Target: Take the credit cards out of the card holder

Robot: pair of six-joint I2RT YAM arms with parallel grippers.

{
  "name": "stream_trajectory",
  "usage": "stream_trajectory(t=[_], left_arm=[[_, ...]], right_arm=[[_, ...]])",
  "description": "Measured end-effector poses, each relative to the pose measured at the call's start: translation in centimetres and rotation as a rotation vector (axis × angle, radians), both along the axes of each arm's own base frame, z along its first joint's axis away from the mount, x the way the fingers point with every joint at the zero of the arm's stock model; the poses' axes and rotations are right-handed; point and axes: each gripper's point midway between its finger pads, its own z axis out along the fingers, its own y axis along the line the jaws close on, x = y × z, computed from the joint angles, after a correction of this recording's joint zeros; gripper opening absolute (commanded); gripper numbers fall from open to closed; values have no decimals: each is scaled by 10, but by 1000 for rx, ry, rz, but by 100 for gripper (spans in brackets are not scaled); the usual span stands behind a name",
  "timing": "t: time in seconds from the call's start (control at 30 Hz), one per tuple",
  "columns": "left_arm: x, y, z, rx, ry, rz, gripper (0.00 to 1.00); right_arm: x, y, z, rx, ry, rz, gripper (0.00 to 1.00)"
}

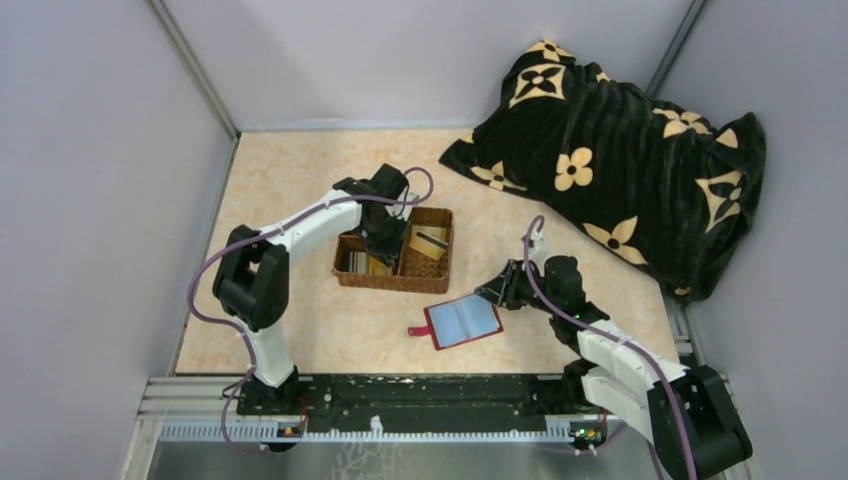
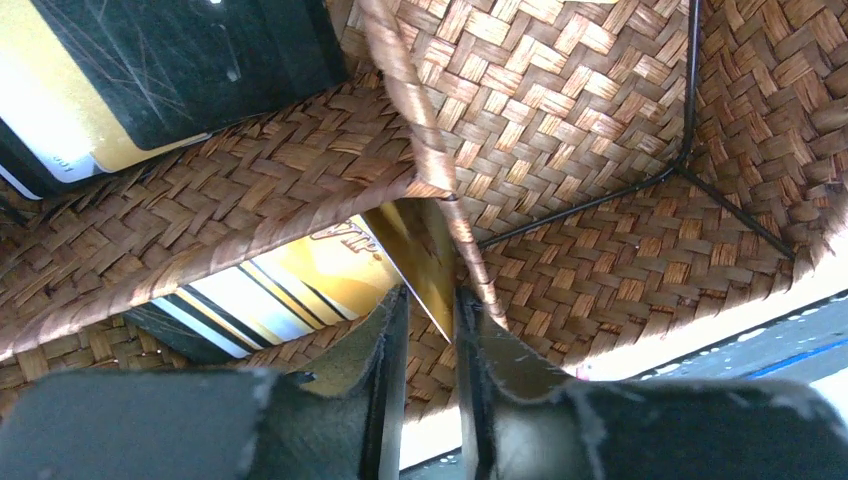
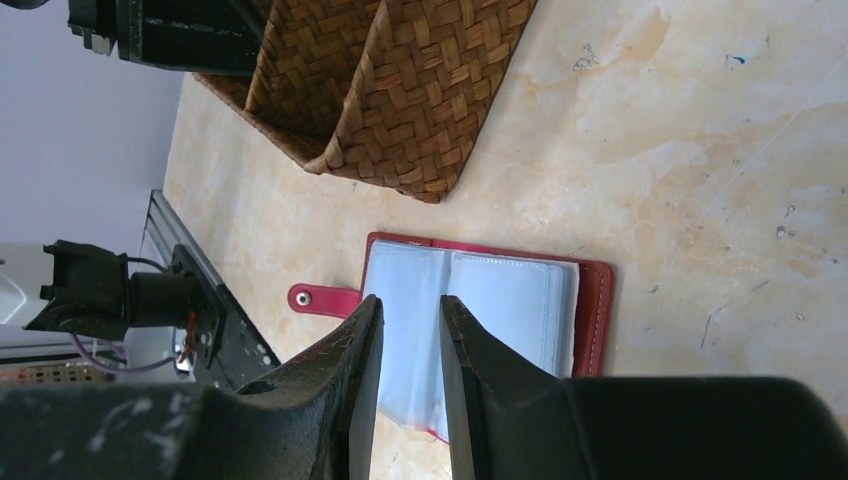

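Note:
The red card holder (image 1: 463,321) lies open on the table, bluish pockets up, snap tab (image 3: 320,298) to its left. It also shows in the right wrist view (image 3: 510,300). My right gripper (image 1: 490,292) hovers just above it (image 3: 412,305), jaws narrowly apart and empty. My left gripper (image 1: 385,232) is down inside the wicker basket (image 1: 390,282). Its jaws (image 2: 432,300) stand slightly apart, with the corner of a gold credit card (image 2: 420,250) between the tips; the card leans on the divider. A striped card (image 2: 270,290) and a dark-and-gold card (image 2: 150,70) lie in the basket.
The basket's woven walls and divider (image 2: 420,110) closely surround the left fingers. A black blanket with tan flowers (image 1: 620,150) is heaped at the back right. Grey walls close the table on the left, back and right. The arm bases' rail (image 1: 420,400) runs along the near edge.

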Motion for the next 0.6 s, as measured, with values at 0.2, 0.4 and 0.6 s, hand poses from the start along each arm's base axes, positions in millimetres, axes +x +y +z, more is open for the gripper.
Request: stream_trajectory(t=[0.2, 0.4, 0.6], left_arm=[[1, -6, 8, -29, -17, 9, 51], [4, -7, 27, -53, -74, 30, 64], [18, -4, 82, -124, -259, 89, 77]], right_arm=[[0, -1, 0, -1, 1, -3, 28], [0, -1, 0, -1, 2, -4, 28], [0, -1, 0, -1, 2, -4, 28]])
